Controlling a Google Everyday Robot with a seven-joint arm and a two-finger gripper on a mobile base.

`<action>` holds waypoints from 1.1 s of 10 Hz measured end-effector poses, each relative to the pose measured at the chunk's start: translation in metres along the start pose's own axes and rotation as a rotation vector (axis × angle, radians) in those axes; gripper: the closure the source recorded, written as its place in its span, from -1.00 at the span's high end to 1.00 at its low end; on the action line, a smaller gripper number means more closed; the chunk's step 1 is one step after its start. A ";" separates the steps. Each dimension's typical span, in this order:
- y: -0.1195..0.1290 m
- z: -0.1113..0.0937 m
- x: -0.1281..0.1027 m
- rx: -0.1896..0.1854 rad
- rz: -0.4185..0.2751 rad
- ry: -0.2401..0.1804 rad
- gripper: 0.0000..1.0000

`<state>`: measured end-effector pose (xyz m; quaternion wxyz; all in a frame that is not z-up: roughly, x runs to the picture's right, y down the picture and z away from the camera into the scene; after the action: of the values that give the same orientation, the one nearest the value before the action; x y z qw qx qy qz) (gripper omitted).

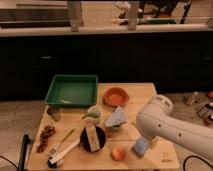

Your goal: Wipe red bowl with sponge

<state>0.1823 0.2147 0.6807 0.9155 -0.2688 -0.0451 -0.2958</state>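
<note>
The red bowl sits at the back of the table, well apart from the arm. The sponge lies near the front edge, light and soft by its look, likely to squash under a pinch, so best taken across its narrow sides. The gripper hangs just over its right end, jaws apart and holding nothing.

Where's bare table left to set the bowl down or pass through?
Free: the table corner right of the red bowl; the front edge between brush and orange fruit. Crowded: centre, around the black bowl. The gripper sits at the sponge, front right.
</note>
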 end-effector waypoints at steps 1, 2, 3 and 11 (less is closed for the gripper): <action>0.000 0.002 -0.003 0.003 -0.001 -0.010 0.60; 0.002 0.003 -0.003 0.004 0.004 -0.016 0.60; 0.002 0.006 -0.005 0.006 0.003 -0.026 0.60; 0.014 0.043 -0.013 0.015 -0.011 -0.102 0.60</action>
<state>0.1827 0.2533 0.7074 0.9124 -0.2765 -0.0953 -0.2862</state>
